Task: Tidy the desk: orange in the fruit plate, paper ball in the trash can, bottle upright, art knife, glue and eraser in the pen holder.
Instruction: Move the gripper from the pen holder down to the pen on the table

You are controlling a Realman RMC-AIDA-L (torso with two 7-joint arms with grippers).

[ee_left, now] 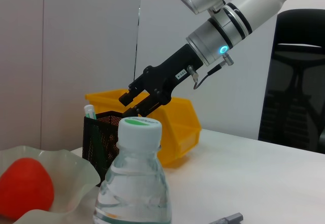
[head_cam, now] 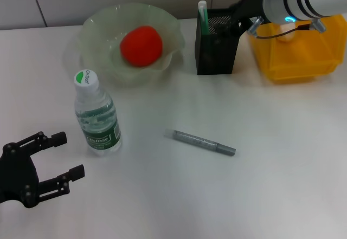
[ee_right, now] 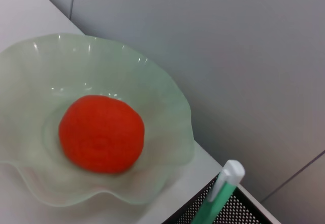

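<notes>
The orange (head_cam: 141,45) lies in the green glass fruit plate (head_cam: 95,25); it also shows in the right wrist view (ee_right: 101,132). The water bottle (head_cam: 97,114) stands upright at the left. The grey art knife (head_cam: 203,142) lies flat on the desk's middle. A green-and-white glue stick (head_cam: 203,15) stands in the black mesh pen holder (head_cam: 216,55). My right gripper (ee_left: 133,106) hovers just over the pen holder's far rim, fingers slightly apart, nothing seen between them. My left gripper (head_cam: 71,154) is open and empty at the front left, near the bottle. The paper ball seems to lie in the yellow bin; the eraser is out of view.
A yellow bin (head_cam: 295,55) stands right of the pen holder, behind my right arm. The bottle (ee_left: 134,183) fills the foreground of the left wrist view. White desk surface lies around the knife and to the right.
</notes>
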